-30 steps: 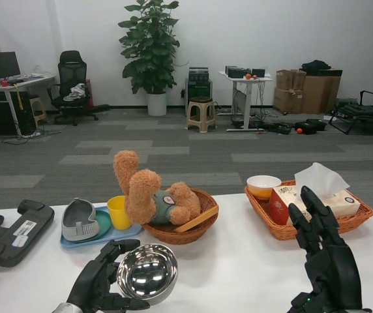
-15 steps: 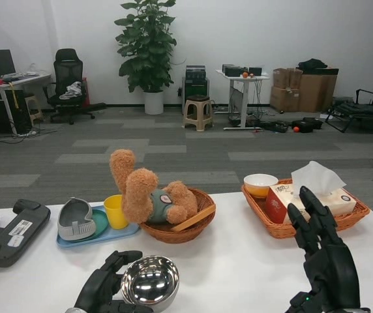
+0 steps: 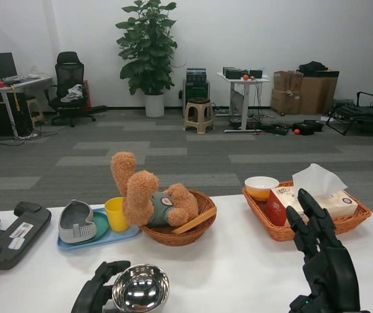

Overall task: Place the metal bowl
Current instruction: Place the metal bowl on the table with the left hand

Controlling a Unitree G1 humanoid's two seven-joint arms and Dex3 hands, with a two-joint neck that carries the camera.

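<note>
While your left hand keeps its fingers curled round the left side of the metal bowl, you can see that bowl sitting lower and a little further left in the head view than half a second ago, close to the near edge of the white table; the whole scene has also shifted slightly, so part of that is the camera. Whether the bowl rests on the table or is just lifted off it, you cannot tell. Starting at the far left, you have one black controller-like device, then one blue tray carrying one grey curved object on a green dish and one yellow cup. Next comes one round wicker basket holding one brown teddy bear and a wooden strip; none of these has changed place relative to the others. Further right you find a second, rectangular wicker basket, so two baskets in all, and it holds one orange-and-white bowl and one red-and-white tissue box with a white tissue standing up. At the right, your right hand is raised in front of that basket with its fingers spread and nothing in them, much as before. Counting bowls, you have two: the metal one in your grip and the one in the basket.
</note>
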